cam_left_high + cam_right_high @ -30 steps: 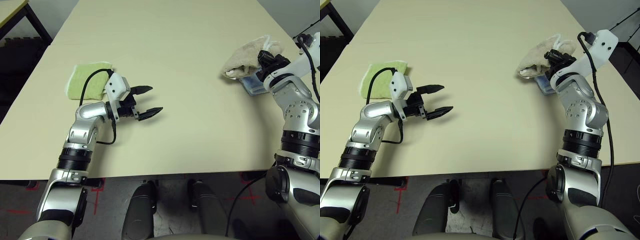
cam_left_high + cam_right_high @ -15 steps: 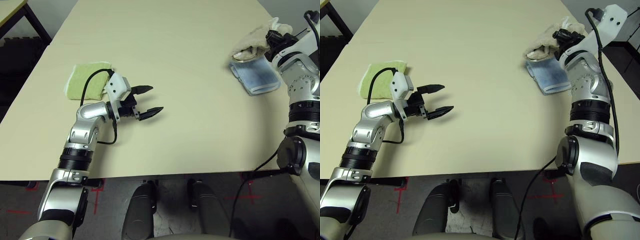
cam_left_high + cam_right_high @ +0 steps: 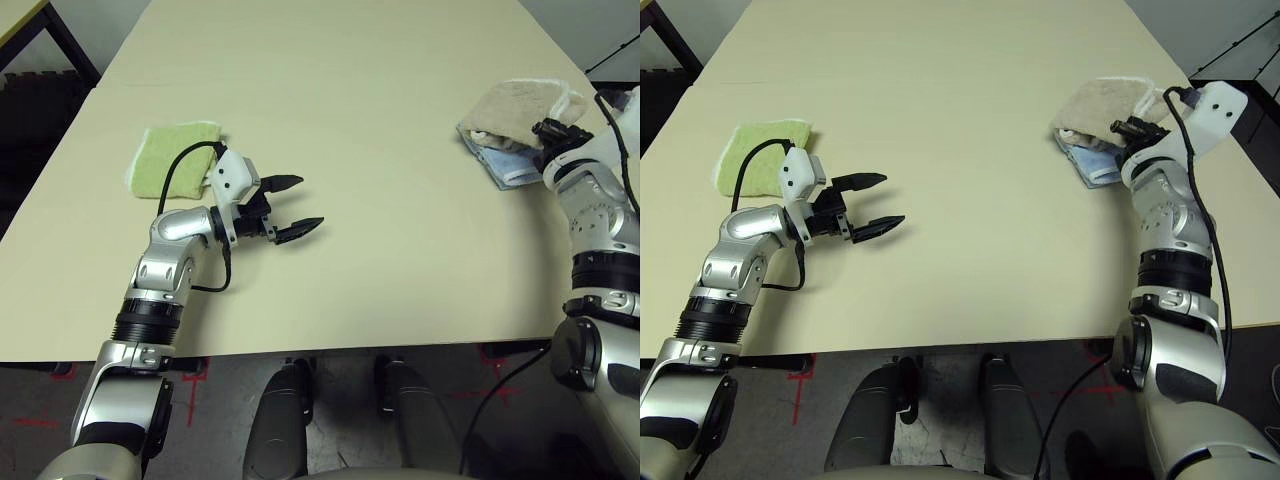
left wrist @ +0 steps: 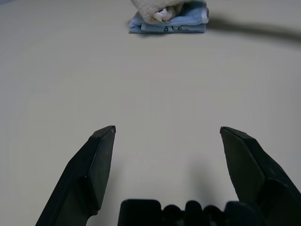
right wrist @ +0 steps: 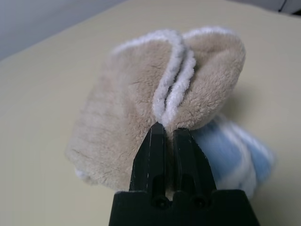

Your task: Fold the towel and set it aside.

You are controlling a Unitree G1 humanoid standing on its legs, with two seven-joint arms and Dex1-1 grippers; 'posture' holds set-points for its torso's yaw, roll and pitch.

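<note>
Folded beige towel [image 3: 515, 106] resting on a light-blue towel [image 3: 500, 165] at the desk's [image 3: 380, 120] far right.

Your right gripper [image 5: 169, 134] pinches its white-edged fold, jaws closed; the left gripper [image 3: 296, 206] hangs open, empty. The towel looks soft, light and floppy, so grip doubled edges.
</note>
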